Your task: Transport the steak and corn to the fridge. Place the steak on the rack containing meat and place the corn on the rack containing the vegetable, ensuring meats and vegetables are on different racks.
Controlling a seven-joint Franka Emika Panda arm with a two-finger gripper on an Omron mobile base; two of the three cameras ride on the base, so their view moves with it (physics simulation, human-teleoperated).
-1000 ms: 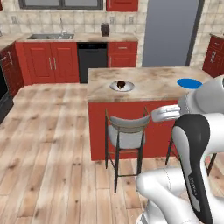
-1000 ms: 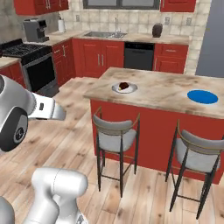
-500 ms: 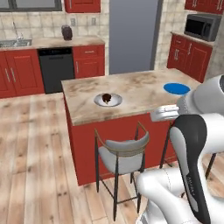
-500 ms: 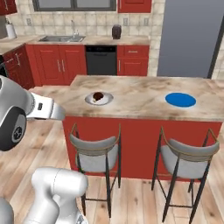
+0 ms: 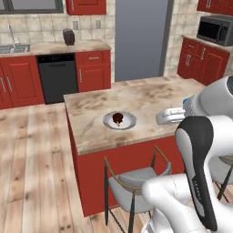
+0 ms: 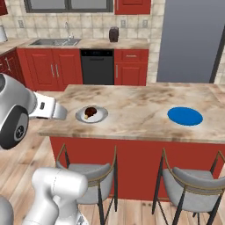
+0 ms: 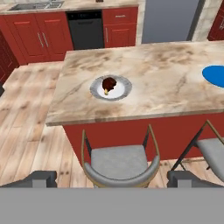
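Hand view: steak waits on the island plate, claw wide

Hand view, read from left to right, shows the left finger tip low at the edge, then the steak point(image 7: 108, 84) lying on a grey plate point(image 7: 123, 90) on the island counter point(image 7: 166, 87), then a blue plate point(image 7: 216, 75), and the right finger tip. The gripper point(image 7: 112, 178) is held wide apart and empty, well short of the counter. The fridge point(image 6: 193, 39) is seen behind the island. The approach to the steak is judged to be in hand; next, the claw must be brought over the plate and lowered around the steak.
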